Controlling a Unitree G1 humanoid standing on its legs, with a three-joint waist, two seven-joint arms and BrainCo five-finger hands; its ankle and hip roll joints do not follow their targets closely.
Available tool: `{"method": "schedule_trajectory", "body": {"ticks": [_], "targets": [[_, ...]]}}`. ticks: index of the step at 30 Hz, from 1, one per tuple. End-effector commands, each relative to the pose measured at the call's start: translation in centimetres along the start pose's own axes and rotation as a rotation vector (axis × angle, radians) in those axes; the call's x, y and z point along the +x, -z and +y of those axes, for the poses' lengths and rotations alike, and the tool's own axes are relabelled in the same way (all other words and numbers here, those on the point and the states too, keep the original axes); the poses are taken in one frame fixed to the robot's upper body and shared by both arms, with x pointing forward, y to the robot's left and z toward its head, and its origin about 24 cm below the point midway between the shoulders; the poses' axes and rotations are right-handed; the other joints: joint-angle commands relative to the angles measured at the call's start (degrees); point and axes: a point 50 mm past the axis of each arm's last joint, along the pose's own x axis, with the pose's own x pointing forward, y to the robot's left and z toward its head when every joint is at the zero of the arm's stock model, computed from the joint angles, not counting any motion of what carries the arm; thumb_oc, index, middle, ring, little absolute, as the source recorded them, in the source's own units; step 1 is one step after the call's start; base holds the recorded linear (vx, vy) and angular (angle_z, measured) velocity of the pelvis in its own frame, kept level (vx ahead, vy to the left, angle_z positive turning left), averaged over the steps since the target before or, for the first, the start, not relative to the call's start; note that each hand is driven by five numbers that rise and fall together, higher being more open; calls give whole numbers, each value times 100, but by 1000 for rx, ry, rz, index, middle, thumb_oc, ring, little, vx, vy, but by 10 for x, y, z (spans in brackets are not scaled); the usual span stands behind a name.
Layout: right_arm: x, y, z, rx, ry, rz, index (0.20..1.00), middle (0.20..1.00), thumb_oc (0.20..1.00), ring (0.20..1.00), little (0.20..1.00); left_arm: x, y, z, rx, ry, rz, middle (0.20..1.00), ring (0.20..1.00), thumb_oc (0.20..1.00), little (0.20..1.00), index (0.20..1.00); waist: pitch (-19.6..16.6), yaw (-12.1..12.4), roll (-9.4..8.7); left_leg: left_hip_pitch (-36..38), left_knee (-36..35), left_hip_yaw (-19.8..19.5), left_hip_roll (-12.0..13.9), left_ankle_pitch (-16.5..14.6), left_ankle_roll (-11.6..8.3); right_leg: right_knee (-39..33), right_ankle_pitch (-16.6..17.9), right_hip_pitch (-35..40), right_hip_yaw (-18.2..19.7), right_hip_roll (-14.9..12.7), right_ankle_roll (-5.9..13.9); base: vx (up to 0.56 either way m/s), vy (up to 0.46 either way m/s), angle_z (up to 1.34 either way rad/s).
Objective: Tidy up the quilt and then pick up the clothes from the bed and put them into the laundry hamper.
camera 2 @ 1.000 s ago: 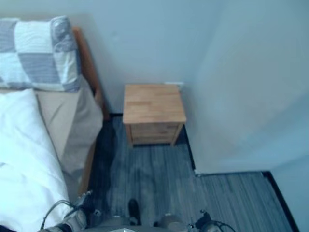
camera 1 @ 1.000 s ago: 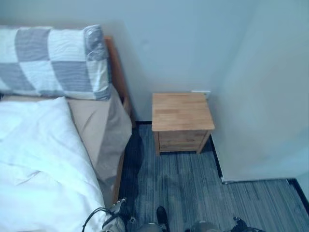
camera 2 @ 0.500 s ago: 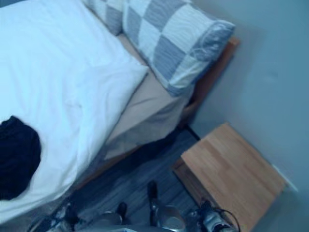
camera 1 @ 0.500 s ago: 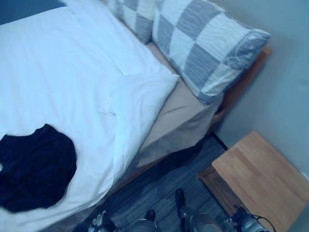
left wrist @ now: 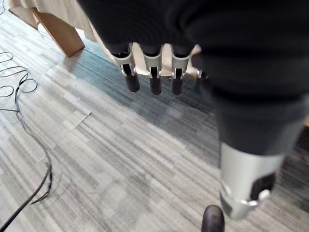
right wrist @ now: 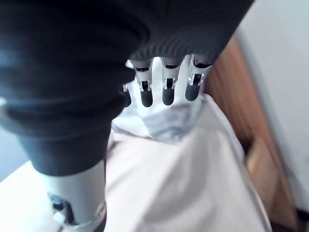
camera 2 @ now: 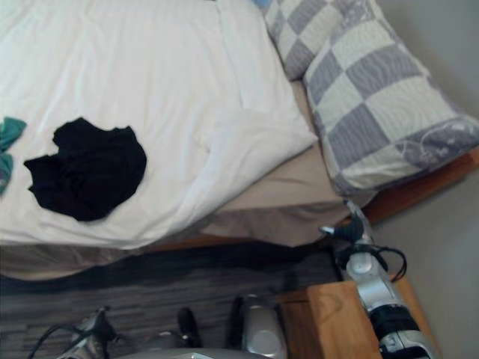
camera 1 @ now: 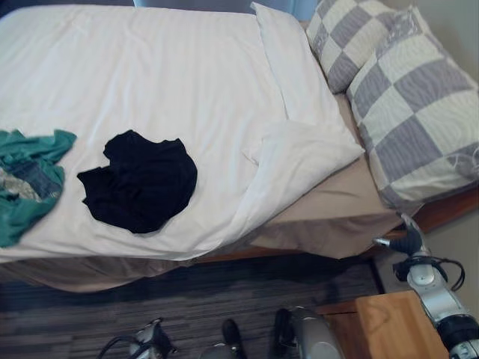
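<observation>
The camera has swung from the nightstand (camera 1: 393,325) to the bed (camera 1: 329,217): quilt (camera 1: 172,67) corner folded back, black garment (camera 1: 138,182) and green garment (camera 1: 30,176) waiting. Right robot hand (camera 1: 408,241) reaches out by the bed edge and left robot hand (left wrist: 152,72) hangs low, both empty.

I stand in a bedroom: a bed (camera 1: 419,217) with white quilt (camera 1: 165,82), checked pillows (camera 1: 419,127), wooden nightstand (camera 1: 393,325) beside it.

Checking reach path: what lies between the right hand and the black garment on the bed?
In the left eye view, the folded-back white quilt corner and tan sheet lie between the right hand and the crumpled black garment.
</observation>
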Motion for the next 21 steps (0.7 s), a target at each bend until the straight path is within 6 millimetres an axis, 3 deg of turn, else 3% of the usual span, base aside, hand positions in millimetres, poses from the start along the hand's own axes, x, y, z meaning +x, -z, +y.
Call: {"method": "schedule_trajectory", "body": {"ticks": [1, 3, 4, 5, 6, 8, 9, 10, 13, 14, 15, 17, 20, 21], "targets": [[22, -36, -46, -68, 174, -161, 1000, 1000, 1000, 1000, 1000, 4, -21, 14, 25, -38, -76, 1000, 1000, 1000, 1000, 1000, 380, -17, 238, 201, -308, -250, 473, -302, -527, -1434, 12, 805, 535, -78, 317, 93, -157, 62], [24, -48, -59, -111, 196, -216, 1000, 1000, 1000, 1000, 1000, 5, -25, 18, 69, -41, -97, 1000, 1000, 1000, 1000, 1000, 330, -15, 195, 192, -254, -557, 386, -413, -549, -2060, 3, 1032, 1034, -147, 308, 114, -137, 91], [27, -64, -64, -123, 218, -274, 1000, 1000, 1000, 1000, 1000, 5, -27, 22, 62, -47, -105, 1000, 1000, 1000, 1000, 1000, 289, 41, 156, 198, -236, -622, 341, -445, -554, -2122, 116, 1048, 1045, -180, 308, 100, -208, 130], [35, -95, -72, -154, 250, -366, 1000, 1000, 1000, 1000, 1000, 6, -26, 25, 34, -66, -96, 1000, 1000, 1000, 1000, 1000, 261, 123, 189, 106, -244, -628, 364, -343, -586, -2230, 370, 991, 1044, -145, 332, 70, -194, 94], [35, -96, -72, -154, 250, -367, 1000, 1000, 1000, 1000, 1000, 6, -26, 25, 33, -66, -95, 1000, 1000, 1000, 1000, 1000, 260, 118, 190, 103, -244, -628, 365, -343, -586, -2232, 372, 989, 1044, -143, 331, 46, -224, 38], [43, -144, -71, -179, 248, -507, 1000, 1000, 1000, 1000, 1000, 4, -35, 22, 3, -71, -133, 1000, 1000, 1000, 1000, 1000, 337, 289, 289, -23, -246, -626, 423, -237, -640, -2376, 392, 957, 937, -133, 253, 21, -145, -23], [43, -146, -70, -179, 248, -511, 1000, 1000, 1000, 1000, 1000, 4, -35, 22, -1, -71, -133, 1000, 1000, 1000, 1000, 1000, 343, 266, 297, -29, -245, -628, 427, -235, -643, -2380, 396, 955, 934, -129, 250, -44, -125, -11], [47, -173, -71, -213, 253, -579, 1000, 1000, 1000, 1000, 1000, 3, -46, 21, 26, -81, -176, 1000, 1000, 1000, 1000, 1000, 449, 358, 392, -159, -304, -695, 460, -112, -696, -2438, 417, 888, 856, -123, 225, -56, -113, 0], [53, -206, -77, -257, 278, -648, 1000, 1000, 1000, 1000, 1000, 3, -61, 24, 68, -100, -236, 1000, 1000, 1000, 1000, 1000, 567, 396, 529, -340, -359, -776, 490, -5, -753, -2497, 457, 775, 764, -103, 195, -47, -80, 9], [60, -232, -79, -302, 291, -679, 1000, 1000, 1000, 1000, 1000, 2, -71, 27, 94, -118, -279, 1000, 1000, 1000, 1000, 1000, 658, 446, 652, -504, -367, -824, 513, 63, -807, -2557, 500, 674, 690, -92, 175, -44, -63, 24], [60, -233, -79, -303, 291, -680, 1000, 1000, 1000, 1000, 1000, 2, -71, 27, 93, -118, -279, 1000, 1000, 1000, 1000, 1000, 658, 437, 656, -508, -367, -828, 513, 64, -807, -2556, 500, 672, 687, -92, 175, -66, -60, 27], [69, -260, -77, -360, 289, -676, 1000, 1000, 1000, 1000, 1000, 0, -85, 31, 110, -145, -335, 1000, 1000, 1000, 1000, 1000, 772, 515, 808, -756, -367, -878, 555, 180, -885, -2595, 537, 516, 623, -54, 149, -44, -46, 6], [77, -265, -70, -392, 268, -634, 1000, 1000, 1000, 1000, 1000, -2, -99, 34, 111, -159, -379, 1000, 1000, 1000, 1000, 1000, 843, 565, 887, -885, -367, -927, 577, 238, -921, -2576, 539, 416, 599, -27, 131, -30, -49, 12], [85, -261, -63, -432, 240, -563, 627, 627, 627, 627, 627, -3, -107, 34, 125, -164, -405, 1000, 1000, 1000, 1000, 1000, 883, 595, 932, -948, -367, -948, 591, 275, -945, -2556, 527, 373, 578, -1, 112, -36, -59, 15]]}}
